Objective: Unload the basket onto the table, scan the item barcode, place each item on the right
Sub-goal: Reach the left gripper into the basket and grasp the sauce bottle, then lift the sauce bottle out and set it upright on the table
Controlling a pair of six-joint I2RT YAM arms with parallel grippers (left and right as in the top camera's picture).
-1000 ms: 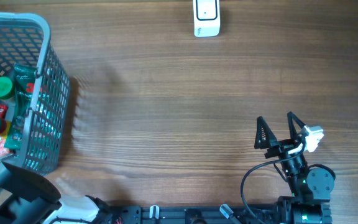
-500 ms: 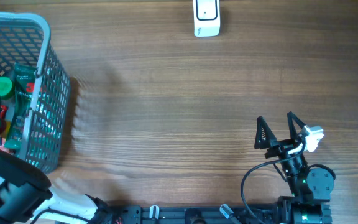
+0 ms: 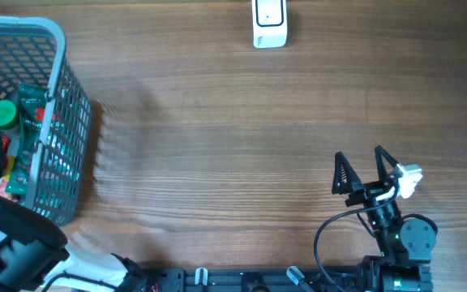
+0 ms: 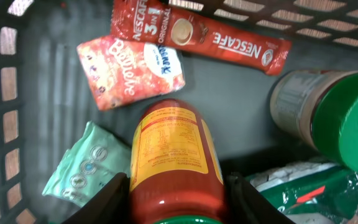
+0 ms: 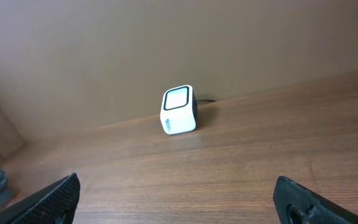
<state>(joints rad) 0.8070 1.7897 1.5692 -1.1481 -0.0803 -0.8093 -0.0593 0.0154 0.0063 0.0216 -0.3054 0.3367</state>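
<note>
Down inside basket [image 3: 58,50], left hand [image 4: 176,202] clamped on red bottle [image 4: 174,149], fingers [image 4: 114,196] pressed to both sides. Bottle stands beside green-lidded jar [image 4: 334,118]. Right hand [image 3: 366,166] spread wide, nothing held, near worktop [image 3: 217,146] front edge; scanner [image 3: 269,23] at far edge.

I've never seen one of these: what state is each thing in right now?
left gripper, inside the basket, closed on the red bottle.
red bottle, standing upright, gripped.
right gripper, open, empty.
green-lidded jar, lid on.
scanner, standing upright, nothing in front of it.
basket, standing, holding groceries.
</note>
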